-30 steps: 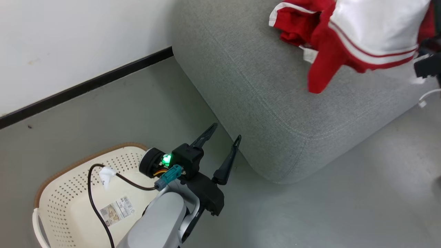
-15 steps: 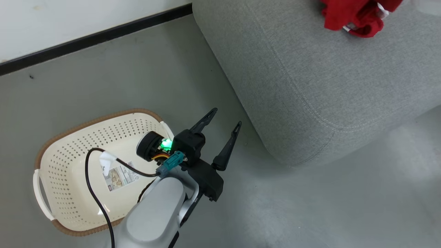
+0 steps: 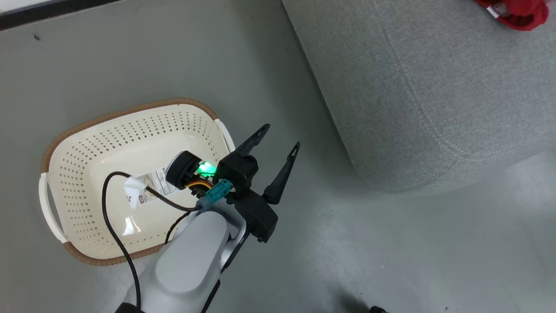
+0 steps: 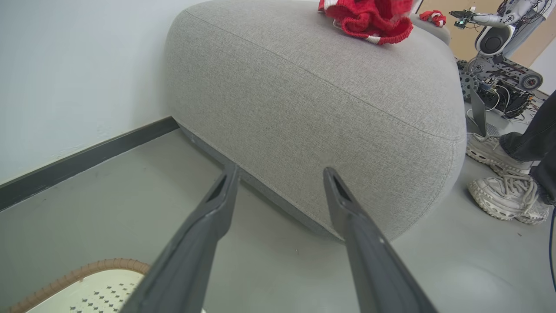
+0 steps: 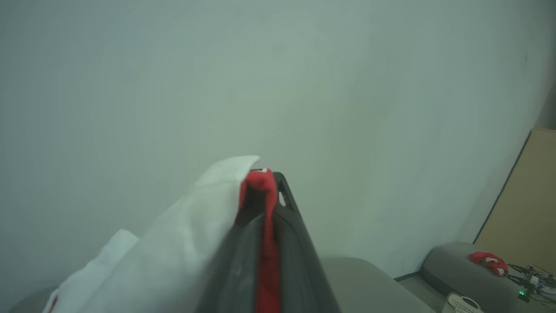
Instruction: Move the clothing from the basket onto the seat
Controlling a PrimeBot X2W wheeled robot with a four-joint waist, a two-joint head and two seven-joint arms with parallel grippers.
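Observation:
The cream basket (image 3: 87,143) stands on the floor at the left; its bottom shows a barcode sticker and no fabric. My left gripper (image 3: 281,137) hovers open beside the basket's right handle, with nothing between its fingers, pointing at the grey seat (image 3: 434,78). In the left wrist view the left gripper (image 4: 281,173) faces the seat's (image 4: 325,87) side, and red clothing (image 4: 369,17) lies on top. A red bit of clothing (image 3: 517,13) shows on the seat's far corner. My right gripper (image 5: 265,182) is shut on red-and-white clothing (image 5: 173,243), held up before the wall.
A person's white shoes (image 4: 499,195) stand on the floor right of the seat, with another robot (image 4: 499,39) behind. A black skirting (image 3: 43,13) runs along the wall. Grey floor lies between basket and seat. A second grey cushion (image 5: 460,269) carries a red garment (image 5: 486,261).
The head camera has swung down and left, bringing the whole basket into view. The red-and-white garment hanging at the upper right has left that view. The left gripper stays open.

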